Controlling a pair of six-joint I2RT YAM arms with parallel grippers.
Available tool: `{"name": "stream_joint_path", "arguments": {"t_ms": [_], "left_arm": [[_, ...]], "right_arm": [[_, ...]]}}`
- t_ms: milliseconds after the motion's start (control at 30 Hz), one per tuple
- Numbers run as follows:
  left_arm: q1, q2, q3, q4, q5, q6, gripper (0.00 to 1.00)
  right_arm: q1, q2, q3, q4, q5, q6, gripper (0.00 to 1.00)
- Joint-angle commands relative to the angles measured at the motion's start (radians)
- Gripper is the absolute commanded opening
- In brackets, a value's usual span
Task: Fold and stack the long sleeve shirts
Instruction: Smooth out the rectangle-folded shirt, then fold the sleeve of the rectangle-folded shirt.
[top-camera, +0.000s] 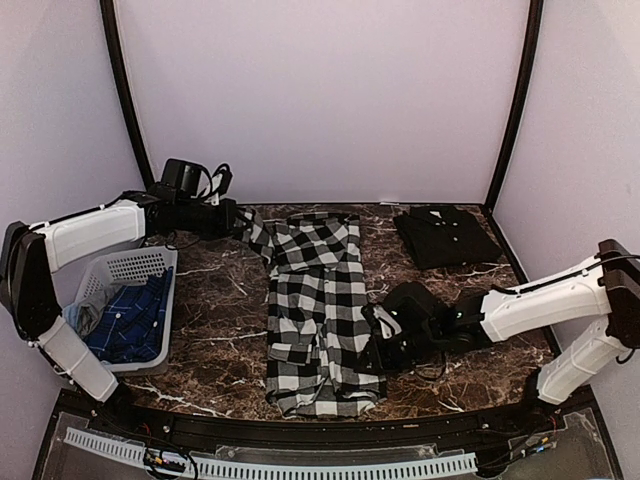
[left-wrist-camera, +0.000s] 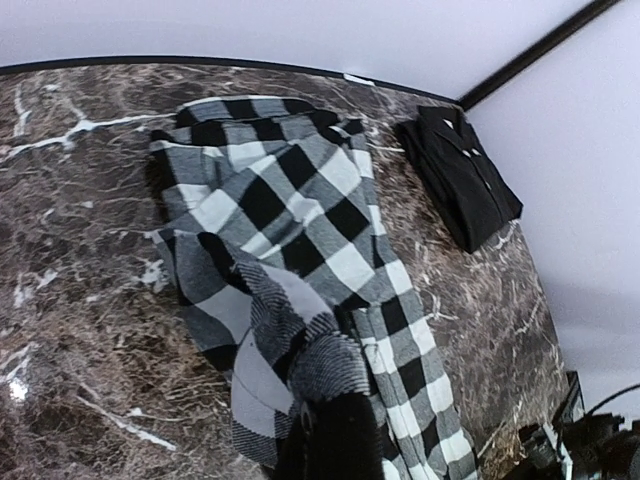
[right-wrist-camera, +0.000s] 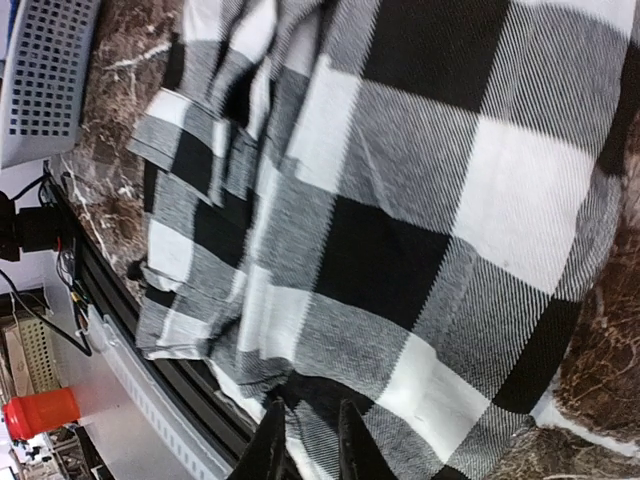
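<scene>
A black-and-white checked long sleeve shirt (top-camera: 320, 305) lies stretched lengthwise down the middle of the marble table. My left gripper (top-camera: 238, 222) is at its far left corner, shut on a bunched fold of the checked cloth (left-wrist-camera: 310, 350), which it holds a little off the table. My right gripper (top-camera: 376, 345) is at the shirt's right edge near the front. Its fingers (right-wrist-camera: 268, 452) are opening at the edge of the checked cloth (right-wrist-camera: 400, 220). A folded black shirt (top-camera: 445, 236) lies at the back right and also shows in the left wrist view (left-wrist-camera: 462, 172).
A white perforated basket (top-camera: 140, 268) holding a blue checked shirt (top-camera: 130, 318) stands at the left, beside the left arm. It shows in the right wrist view (right-wrist-camera: 45, 70) too. A white slotted rail (top-camera: 300, 465) runs along the front edge.
</scene>
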Motion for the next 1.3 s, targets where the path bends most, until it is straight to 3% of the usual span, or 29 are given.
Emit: {"name": "stream_joint_path", "arguments": {"t_ms": [0,300,467,967,1267], "left_arm": [[-0.062,-0.059,-0.011,0.043,0.128,0.085,0.01],[-0.200,0.021,0.016,0.009,0.257,0.166,0.01],[-0.245,0.070,0.034,0.001,0.310,0.182,0.02],[-0.333,0.184,0.071,0.000,0.295,0.146,0.03],[-0.411,0.259,0.130,-0.083,0.261,0.180,0.03]], "right_arm": [[-0.001,-0.058,0.127,-0.085,0.097,-0.052,0.17],[-0.093,-0.118,0.296,-0.212,0.469,-0.057,0.24],[-0.158,-0.147,0.319,-0.213,0.565,-0.085,0.26],[-0.228,-0.180,0.250,-0.204,0.531,-0.097,0.27],[-0.230,-0.169,0.227,-0.192,0.509,-0.094,0.27]]}}
